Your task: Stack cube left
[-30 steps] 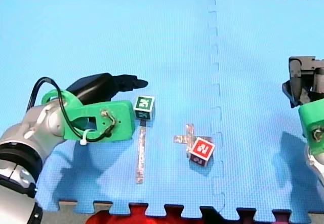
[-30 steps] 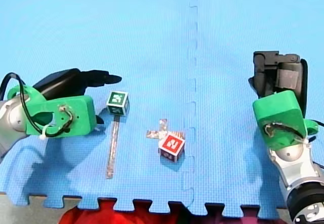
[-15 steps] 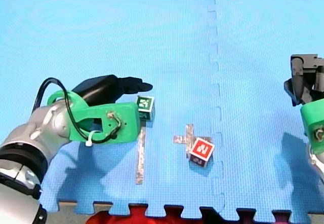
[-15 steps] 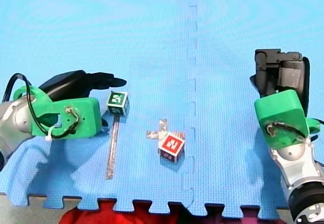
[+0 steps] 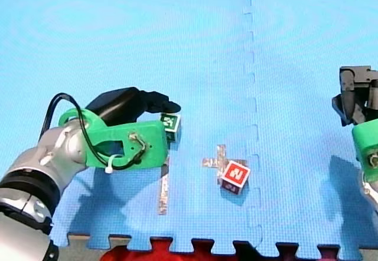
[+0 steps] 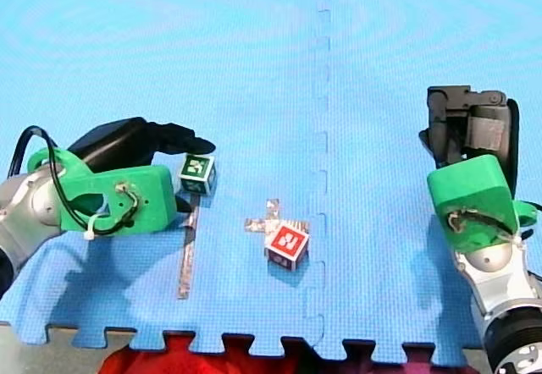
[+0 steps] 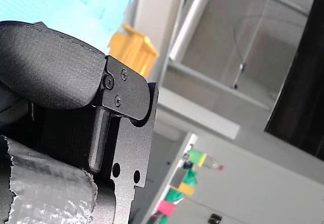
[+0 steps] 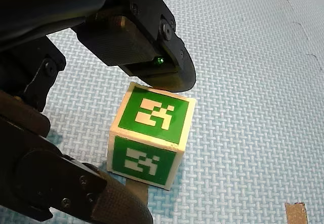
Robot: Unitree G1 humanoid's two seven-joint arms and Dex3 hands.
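Note:
A green-tagged cube [image 6: 196,173] sits on the blue foam mat [image 6: 254,69] left of centre. My left hand [image 6: 169,144] reaches in from the left, its black fingers arched over and around the cube. In the second wrist view the cube [image 8: 152,133] stands between the fingers; one fingertip [image 8: 167,74] touches its far top edge and another finger [image 8: 111,203] lies by its near bottom corner. A red-tagged cube [image 6: 287,245] rests tilted to the right, nearer the front. My right hand [image 6: 466,129] hangs at the far right, holding nothing.
A long silver tape strip [image 6: 186,255] runs forward from the green cube, and a tape cross [image 6: 268,218] lies beside the red cube. A mat seam [image 6: 326,95] runs front to back. Red cloth [image 6: 169,361] shows past the mat's front edge.
My left hand has slid right, closing in on the green cube until its fingers bracket it. Both cubes and the right hand have stayed put.

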